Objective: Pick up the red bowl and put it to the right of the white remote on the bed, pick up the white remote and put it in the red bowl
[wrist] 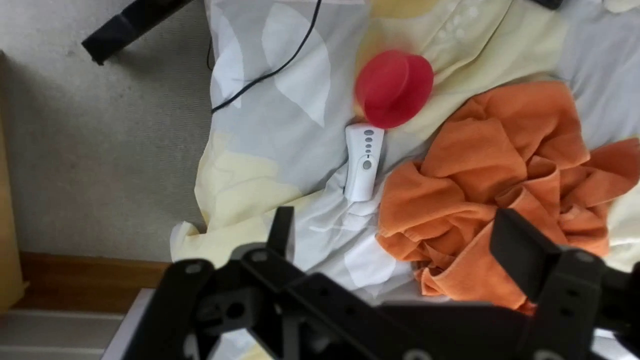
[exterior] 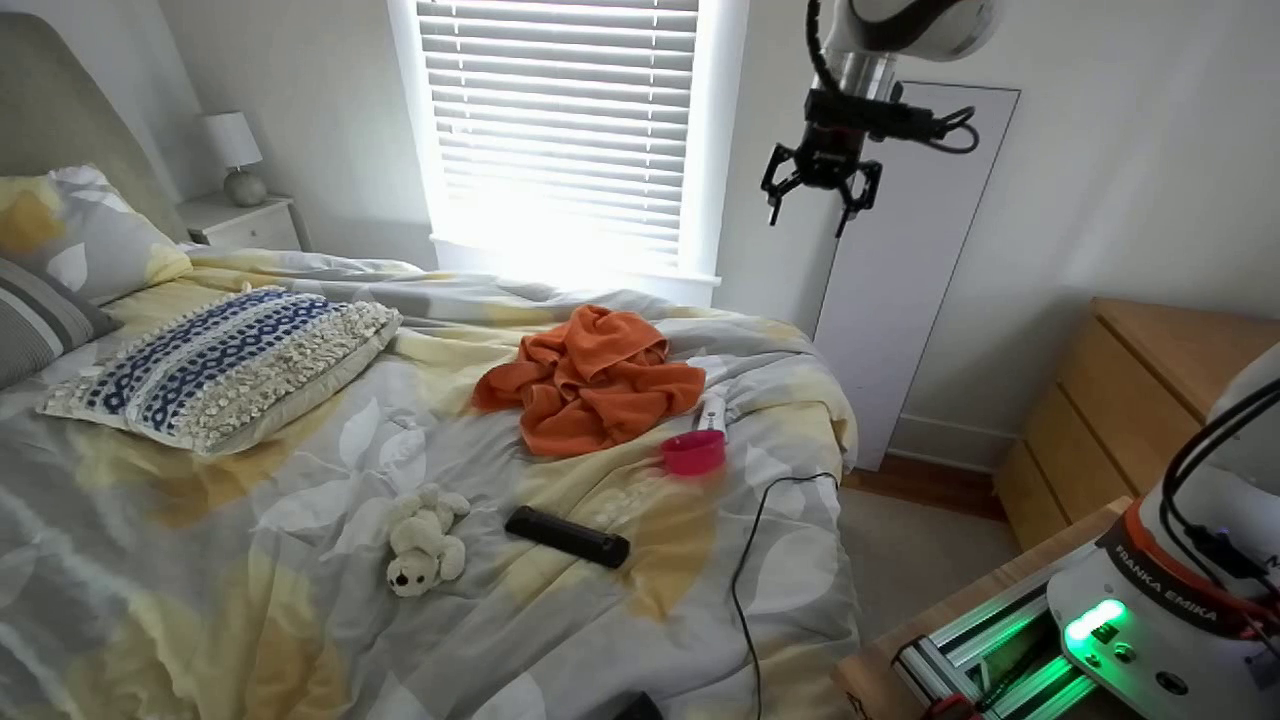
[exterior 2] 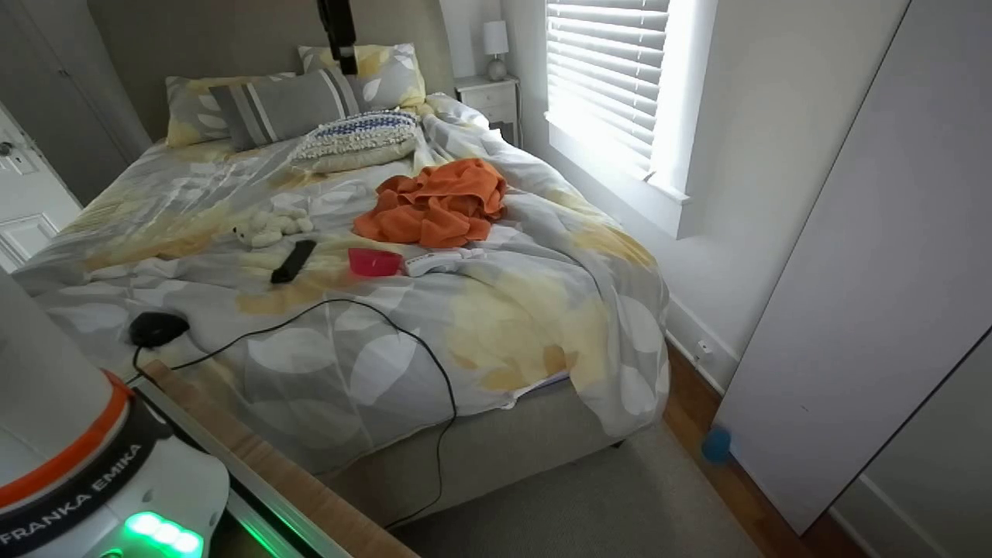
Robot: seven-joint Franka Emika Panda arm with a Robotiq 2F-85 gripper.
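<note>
The red bowl [exterior: 693, 455] sits on the bed and shows in both exterior views [exterior 2: 375, 263]. In the wrist view the bowl [wrist: 392, 90] lies at the button end of the white remote [wrist: 363, 162], touching or nearly touching it. The white remote also shows in both exterior views [exterior: 712, 413] [exterior 2: 434, 263], lying on the bedding beside the orange cloth. My gripper [exterior: 806, 228] hangs high above the bed's far edge, pointing down. In the wrist view its fingers [wrist: 393, 220] are wide apart with nothing between them. Only a dark finger piece [exterior 2: 347, 60] shows at an exterior view's top edge.
A crumpled orange cloth [exterior: 598, 385] lies beside the remote. A black remote [exterior: 567, 537], a white plush toy [exterior: 427, 540] and a black cable [exterior: 745, 560] lie on the bed. A patterned pillow [exterior: 225, 365] lies farther off. A window [exterior: 565, 130] is behind.
</note>
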